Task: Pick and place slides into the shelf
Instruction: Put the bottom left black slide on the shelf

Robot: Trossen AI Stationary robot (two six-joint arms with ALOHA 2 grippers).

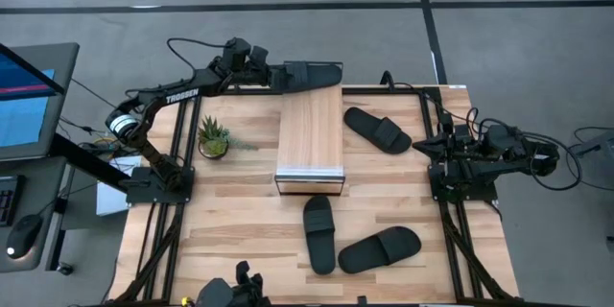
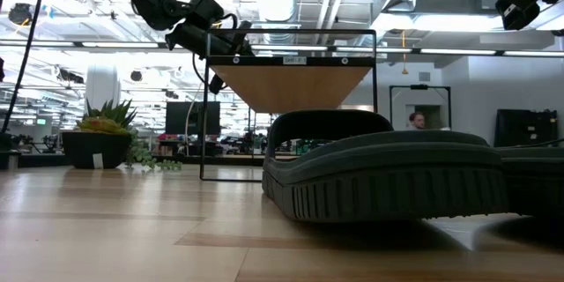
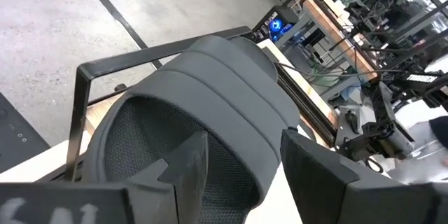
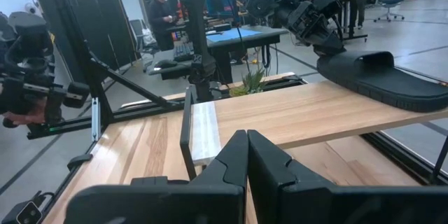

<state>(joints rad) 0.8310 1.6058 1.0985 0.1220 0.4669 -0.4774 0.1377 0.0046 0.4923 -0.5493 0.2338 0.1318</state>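
- Wooden tabletop [image 1: 240, 221] on a black frame, over a grey floor with dark lines; an open workshop with ceiling ducts, desks and screens lies beyond.
- Shelf [image 1: 311, 139]: we log a light plank top with a silvery front edge, standing mid-table, lengthwise away from the camera end.
- Left gripper [image 1: 278, 77]: at the far end of the shelf, fingers clamped on the strap of one slide, named here the held slide [image 1: 312, 74]. That slide is over the plank, just inside the shelf's far edge, sole roughly level; whether it touches the plank we cannot tell.
- Right gripper [image 4: 246, 155]: waiting at the table's right edge, fingers pressed together, holding nothing.
- Three loose slides on the table: the far slide [image 1: 377, 129] to the right of the shelf, the upright slide [image 1: 319, 234] just in front of the shelf, and the slanted slide [image 1: 380, 249] beside it.
- Step in hand, by our judgement: first of four placements. The next move calls for settling the held slide flat on the plank, then opening the fingers.
- Small potted plant [image 1: 213, 139] left of the shelf; a monitor [image 1: 29, 101] off the table's left side; a person [image 4: 162, 10] stands far back in the room.
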